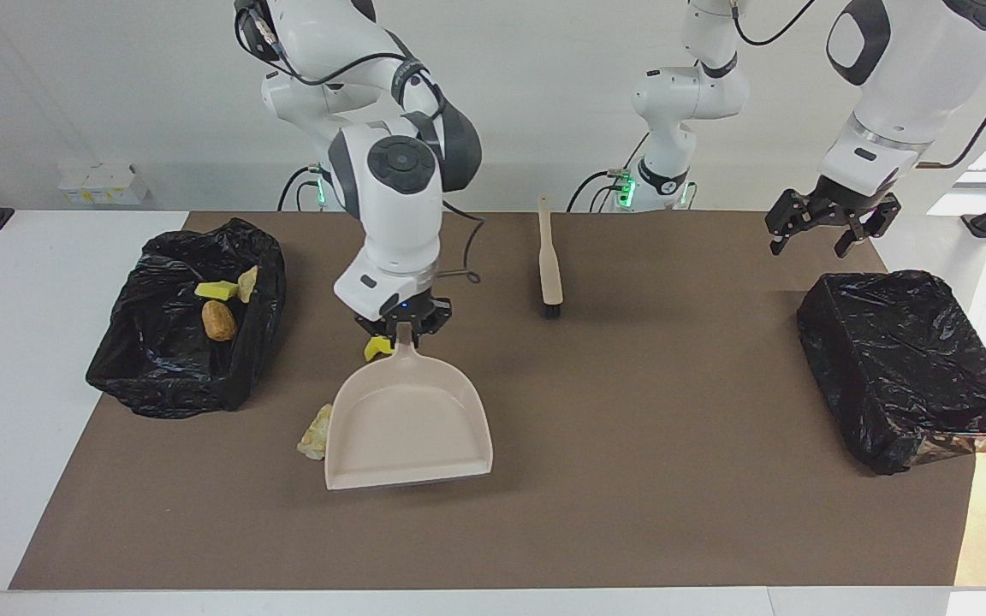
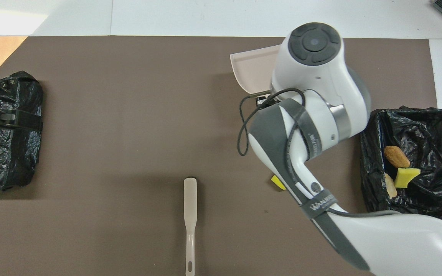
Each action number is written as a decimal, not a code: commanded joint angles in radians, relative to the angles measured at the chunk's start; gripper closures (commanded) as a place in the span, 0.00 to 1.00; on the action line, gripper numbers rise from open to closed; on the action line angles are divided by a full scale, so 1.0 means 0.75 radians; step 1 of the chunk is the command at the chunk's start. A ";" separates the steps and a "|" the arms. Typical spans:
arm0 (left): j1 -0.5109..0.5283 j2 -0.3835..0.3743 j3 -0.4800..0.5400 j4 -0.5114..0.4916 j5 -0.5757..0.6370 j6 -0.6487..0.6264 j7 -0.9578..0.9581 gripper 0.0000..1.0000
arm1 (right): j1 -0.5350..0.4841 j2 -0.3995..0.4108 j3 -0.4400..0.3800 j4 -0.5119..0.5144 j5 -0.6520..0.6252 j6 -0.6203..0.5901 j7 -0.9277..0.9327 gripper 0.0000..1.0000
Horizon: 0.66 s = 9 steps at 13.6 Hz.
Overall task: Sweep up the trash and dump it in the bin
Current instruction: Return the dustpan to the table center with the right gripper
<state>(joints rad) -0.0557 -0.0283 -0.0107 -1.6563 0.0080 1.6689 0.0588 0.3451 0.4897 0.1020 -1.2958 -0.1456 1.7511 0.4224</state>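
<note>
a: item one, right hand (image 1: 401,328)?
b: clamped on dustpan (image 1: 407,421) handle, pan well above the surface, likely to set down beside trash (image 1: 316,435).
a: trash elsewhere?
b: three lumps in the bin (image 1: 159,376); a yellow bit by the handle; the pan may hide more.
a: left hand (image 1: 831,224)?
b: open, waiting above the table beside second bin (image 1: 904,368). brush (image 1: 549,265) lies unused.

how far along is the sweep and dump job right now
Done: three trash pieces lie in the black bin at the right arm's end. In hand: the right gripper is shut on the dustpan handle, the pan well above the table. Left: a tan chunk and a yellow piece show beside the pan, perhaps more hidden; the brush lies untouched, and the left gripper waits open over the table beside the other bin.
</note>
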 commanded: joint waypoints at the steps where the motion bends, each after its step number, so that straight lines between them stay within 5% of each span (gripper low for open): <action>1: 0.015 0.003 -0.010 0.018 0.018 -0.016 0.005 0.00 | 0.035 0.169 0.064 0.181 0.047 0.031 0.185 1.00; 4: 0.015 0.003 -0.010 0.018 0.018 -0.016 0.005 0.00 | 0.053 0.275 0.171 0.185 0.047 0.162 0.400 1.00; 9: 0.015 0.001 -0.010 0.018 0.018 -0.016 0.005 0.00 | 0.119 0.345 0.246 0.233 0.067 0.208 0.408 1.00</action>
<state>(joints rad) -0.0557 -0.0283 -0.0107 -1.6563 0.0080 1.6689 0.0588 0.4349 0.7196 0.2638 -1.1653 -0.1202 1.9043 0.7160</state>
